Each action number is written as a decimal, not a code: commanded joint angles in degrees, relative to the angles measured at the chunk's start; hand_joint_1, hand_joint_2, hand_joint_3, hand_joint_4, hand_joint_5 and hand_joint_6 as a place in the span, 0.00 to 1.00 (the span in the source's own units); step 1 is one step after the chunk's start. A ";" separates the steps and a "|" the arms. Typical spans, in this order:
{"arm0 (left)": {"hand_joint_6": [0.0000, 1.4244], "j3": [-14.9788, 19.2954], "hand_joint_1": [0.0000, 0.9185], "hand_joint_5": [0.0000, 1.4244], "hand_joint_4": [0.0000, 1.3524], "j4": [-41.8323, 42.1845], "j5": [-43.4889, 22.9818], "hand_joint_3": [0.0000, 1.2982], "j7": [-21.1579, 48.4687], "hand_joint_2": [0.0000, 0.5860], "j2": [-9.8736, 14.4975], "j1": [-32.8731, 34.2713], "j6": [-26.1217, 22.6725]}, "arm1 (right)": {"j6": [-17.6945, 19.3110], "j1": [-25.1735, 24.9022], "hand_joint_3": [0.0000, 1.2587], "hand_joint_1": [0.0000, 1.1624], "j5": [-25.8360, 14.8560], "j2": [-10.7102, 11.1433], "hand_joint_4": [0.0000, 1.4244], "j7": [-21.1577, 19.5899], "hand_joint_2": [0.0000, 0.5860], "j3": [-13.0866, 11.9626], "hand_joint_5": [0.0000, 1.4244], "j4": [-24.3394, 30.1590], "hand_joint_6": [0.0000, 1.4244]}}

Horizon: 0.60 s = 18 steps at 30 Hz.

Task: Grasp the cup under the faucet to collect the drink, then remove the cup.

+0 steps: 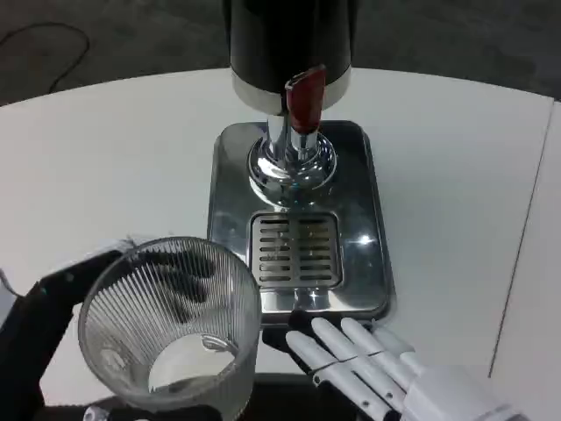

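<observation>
White table (105,158), dark floor beyond; left hand (53,307) fingers grasping cup (171,329); right hand (386,368) fingers released.

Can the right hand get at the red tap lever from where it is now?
Probably yes. The right hand lies open at the tray's near edge, holding nothing, and nothing stands between it and the lever.

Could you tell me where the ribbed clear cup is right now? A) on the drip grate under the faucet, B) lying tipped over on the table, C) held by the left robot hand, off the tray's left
C: the left robot hand grips the cup beside the tray, and the grate is bare.
</observation>
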State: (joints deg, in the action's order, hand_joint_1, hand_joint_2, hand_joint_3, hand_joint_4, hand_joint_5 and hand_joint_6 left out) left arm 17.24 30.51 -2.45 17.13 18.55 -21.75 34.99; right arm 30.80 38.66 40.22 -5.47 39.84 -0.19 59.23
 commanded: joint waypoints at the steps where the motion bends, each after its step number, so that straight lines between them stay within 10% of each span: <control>1: 0.37 0.44 0.82 0.56 0.55 -1.53 -0.57 0.54 -1.06 0.07 -0.81 0.82 1.58 | 0.11 1.36 0.05 0.50 -0.53 -5.01 0.00 -0.82 0.74 0.33 0.00 0.77 0.00; 18: 0.38 0.22 0.81 0.56 0.55 -33.00 13.49 0.54 -6.61 0.09 4.98 23.82 8.55 | 0.19 3.27 0.05 0.50 -3.43 -4.45 0.00 -3.48 0.74 -3.58 0.00 0.77 0.00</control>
State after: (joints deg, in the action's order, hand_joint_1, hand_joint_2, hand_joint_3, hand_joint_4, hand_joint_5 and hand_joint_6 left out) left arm 18.08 1.18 9.27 13.11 22.29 -1.24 41.06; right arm 30.73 39.30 38.23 -5.47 37.20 -3.09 59.24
